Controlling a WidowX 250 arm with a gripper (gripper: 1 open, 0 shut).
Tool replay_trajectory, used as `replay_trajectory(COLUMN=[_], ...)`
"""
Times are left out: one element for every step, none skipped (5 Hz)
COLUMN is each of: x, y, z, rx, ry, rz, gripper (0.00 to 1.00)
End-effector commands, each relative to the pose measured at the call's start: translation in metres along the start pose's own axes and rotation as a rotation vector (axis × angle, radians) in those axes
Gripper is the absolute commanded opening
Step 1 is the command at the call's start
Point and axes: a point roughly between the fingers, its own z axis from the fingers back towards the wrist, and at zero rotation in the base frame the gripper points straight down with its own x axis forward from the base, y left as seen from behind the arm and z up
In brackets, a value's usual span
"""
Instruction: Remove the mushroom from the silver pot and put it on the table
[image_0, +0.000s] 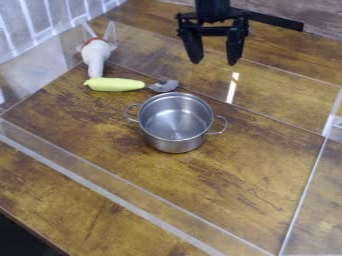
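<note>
"Where is the silver pot (175, 124)?"
"On the wooden surface (100, 165), beside the corn-like piece (115, 85)."
"And the fingers (214, 58)?"
"Wide apart, holding nothing, beyond the pot."

The robot's hand (214, 56) is black — two dark, slender fingers (238, 46) below a wide, dark body.

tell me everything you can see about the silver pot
The silver pot is round, shiny and steel-looking, with straight sides and two small loop handles, one at the left and one at the right. It stands upright without a lid, and no mushroom shows inside. It rests on the brown wooden table, just below a spoon-like utensil in the view.
</note>
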Motion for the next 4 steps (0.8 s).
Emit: replay_trajectory(x=[0.001,-0.007,-0.016,-0.021], y=[-0.019,-0.005,0.011,0.010], z=[0.033,0.031,0.039,0.066], rx=[0.005,0.010,0.015,0.018], ry=[-0.072,-0.065,-0.078,-0.112], rz=[-0.035,-0.055,-0.064,-0.050], gripper=[1.00,1.00,1.00,1.00])
